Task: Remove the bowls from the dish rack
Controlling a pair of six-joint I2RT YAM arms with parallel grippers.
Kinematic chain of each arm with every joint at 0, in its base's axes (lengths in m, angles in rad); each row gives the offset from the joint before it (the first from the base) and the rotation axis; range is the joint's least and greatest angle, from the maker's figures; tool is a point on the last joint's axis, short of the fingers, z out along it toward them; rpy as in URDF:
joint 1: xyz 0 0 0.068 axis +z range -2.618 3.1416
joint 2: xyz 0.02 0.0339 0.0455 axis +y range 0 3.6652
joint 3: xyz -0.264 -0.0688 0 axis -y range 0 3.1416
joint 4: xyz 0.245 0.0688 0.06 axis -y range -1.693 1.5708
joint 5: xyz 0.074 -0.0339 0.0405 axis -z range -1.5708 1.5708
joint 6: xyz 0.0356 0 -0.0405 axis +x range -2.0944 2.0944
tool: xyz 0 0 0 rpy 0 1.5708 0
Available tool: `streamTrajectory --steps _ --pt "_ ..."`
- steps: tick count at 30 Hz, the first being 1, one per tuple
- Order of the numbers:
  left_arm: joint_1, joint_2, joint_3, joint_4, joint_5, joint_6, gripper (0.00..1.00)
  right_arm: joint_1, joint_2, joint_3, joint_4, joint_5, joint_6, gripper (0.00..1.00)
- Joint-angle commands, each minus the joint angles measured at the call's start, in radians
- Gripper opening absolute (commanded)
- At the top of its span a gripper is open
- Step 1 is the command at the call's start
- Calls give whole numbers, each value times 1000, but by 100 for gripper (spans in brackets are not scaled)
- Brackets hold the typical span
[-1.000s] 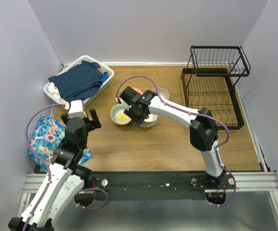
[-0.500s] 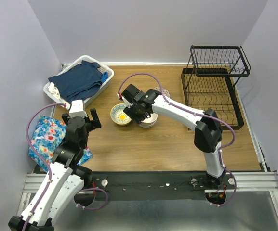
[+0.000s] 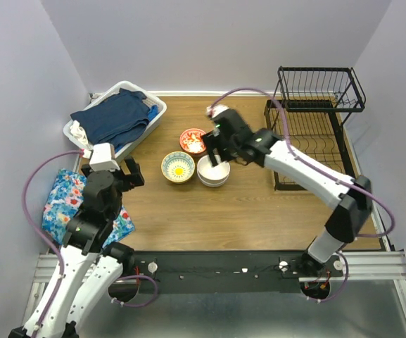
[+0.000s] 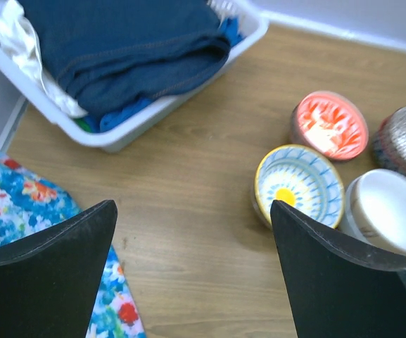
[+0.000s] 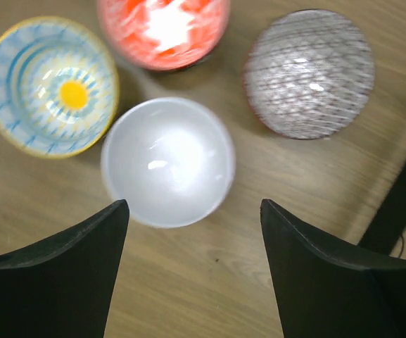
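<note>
From above and behind, we see the whole tabletop (image 3: pixel 245 211). Our left wrist view slants toward the bowls (image 4: pixel 299 184); our right looks straight down on them, closer.

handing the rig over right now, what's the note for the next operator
Left gripper: open, empty, off to the left of the bowls.
Right gripper: open, empty, above the white bowl.
Bowls: white bowl (seemingly topping a stack), yellow-and-blue bowl, red bowl and grey patterned bowl sit grouped on the table, left of the dish rack.
Done: no bowl shows in the rack.
Left: the right arm hides part of the lower tier; check there.
</note>
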Motion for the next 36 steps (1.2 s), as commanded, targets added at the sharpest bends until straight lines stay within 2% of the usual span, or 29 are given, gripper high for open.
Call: streamTrajectory --steps 1,3,6,8,11,15,17,21,28,36 --pt "6 -46 128 -129 59 -26 99 -205 -220 -200 174 75 159 84" --pt "6 -66 146 -158 70 -28 99 -283 -355 -263 217 127 175 88" --pt "6 -98 183 -221 64 -46 99 -334 -539 -384 260 266 155 92" --pt "6 -121 203 -249 59 -51 99 -336 -637 -464 277 375 121 95" --pt "6 -167 237 -284 53 -64 99 -336 -814 -563 297 460 114 98" --pt "6 -251 267 -313 22 -71 99 -334 -1049 -706 338 511 106 99" --pt "6 -323 252 -326 -28 -98 99 -336 -1263 -795 392 509 43 99" --pt "6 -424 212 -338 -87 -164 99 -337 -1438 -889 487 532 -24 100" --pt "6 -492 157 -355 -199 -248 99 -337 -1626 -987 523 534 -84 100" --pt "6 -492 117 -367 -234 -313 99 -336 -1673 -1001 437 569 -72 100"
